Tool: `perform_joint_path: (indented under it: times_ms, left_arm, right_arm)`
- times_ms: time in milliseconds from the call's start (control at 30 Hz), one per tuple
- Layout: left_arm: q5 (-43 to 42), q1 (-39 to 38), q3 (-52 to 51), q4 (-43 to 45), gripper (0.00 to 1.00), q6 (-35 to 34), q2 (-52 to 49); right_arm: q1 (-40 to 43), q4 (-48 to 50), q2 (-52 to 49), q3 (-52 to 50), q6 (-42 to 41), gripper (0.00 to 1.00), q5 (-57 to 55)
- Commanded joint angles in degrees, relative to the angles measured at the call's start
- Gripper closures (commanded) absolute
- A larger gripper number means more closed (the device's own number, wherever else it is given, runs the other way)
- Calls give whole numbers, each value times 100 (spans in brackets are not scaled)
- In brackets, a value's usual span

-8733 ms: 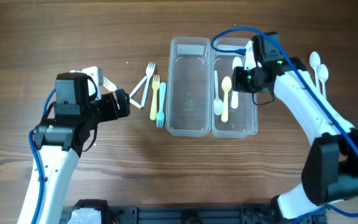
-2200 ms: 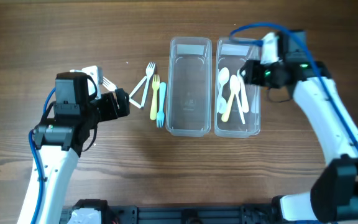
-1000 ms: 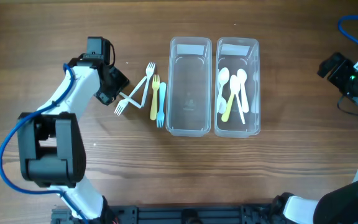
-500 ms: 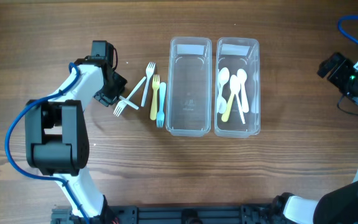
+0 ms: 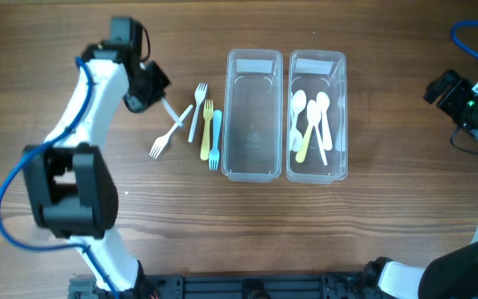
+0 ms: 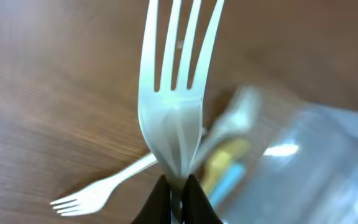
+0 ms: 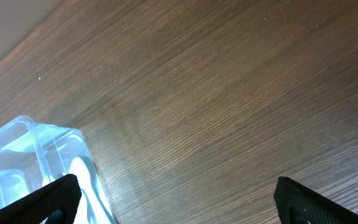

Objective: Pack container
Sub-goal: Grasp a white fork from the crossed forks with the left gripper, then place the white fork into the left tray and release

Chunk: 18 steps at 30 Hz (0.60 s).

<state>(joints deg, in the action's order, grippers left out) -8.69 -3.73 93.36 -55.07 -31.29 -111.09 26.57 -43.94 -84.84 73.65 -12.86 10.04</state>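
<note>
1. At the far left, your left gripper [image 5: 152,83] sits over the wooden table [image 5: 372,241], above and to the left of the row of cutlery. Its fingers [image 6: 194,200] are pinched on the handle of a white plastic fork [image 6: 178,118]. The fork sticks out from the fingertips with its tines pointing toward the wrist camera.
2. Just below and to the right of that gripper, a second white fork [image 5: 164,139] lies loose on the wood. It lies at a slant, tines toward the lower left.
3. Next you have a third white fork [image 5: 197,112], a yellow plastic fork [image 5: 207,129] and a light-blue plastic fork [image 5: 215,139]. They lie side by side just left of the containers. The yellow fork's tines point to the far edge and the blue one's to the near edge.
4. The left clear rectangular plastic container [image 5: 254,170] stands upright, just beside its twin.
5. The right clear rectangular plastic container [image 5: 318,56] holds several white plastic spoons [image 5: 299,104] and one yellow plastic spoon [image 5: 305,145]. They lie lengthwise and overlap.
6. At the right edge, your right gripper [image 7: 179,194] is well apart from both containers. Its fingers are spread wide over bare wood, and a corner of the right container shows at the lower left of its wrist view.
</note>
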Motion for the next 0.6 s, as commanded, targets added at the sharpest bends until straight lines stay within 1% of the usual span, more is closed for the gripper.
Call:
perform_joint_path:
  times_ms: [0,33,100,133,300,367,500,567]
  left_arm:
    - [-201,-483,494,-129,96,1329,850]
    - [-199,-588,494,-114,96,1460,927]
    - [-197,-1038,494,-109,96,1790,1078]
    - [-197,-1338,492,-92,96,1939,1080]
    - [-146,-2203,490,164,96,2636,909]
    - [223,-2581,490,367,96,2660,680]
    - [275,-2785,490,529,96,2640,31]
    - [275,-2785,490,568,94,2459,-236]
  right_arm:
    - [-2,2,42,76,-83,0,24]
    - [-2,2,42,76,-83,0,24]
    - [-2,2,42,76,-83,0,24]
    - [-2,2,42,76,-83,0,24]
    - [-2,2,42,76,-83,0,24]
    - [-2,0,42,76,-83,0,24]
    - [-2,2,42,76,-83,0,24]
    - [-2,2,42,76,-85,0,24]
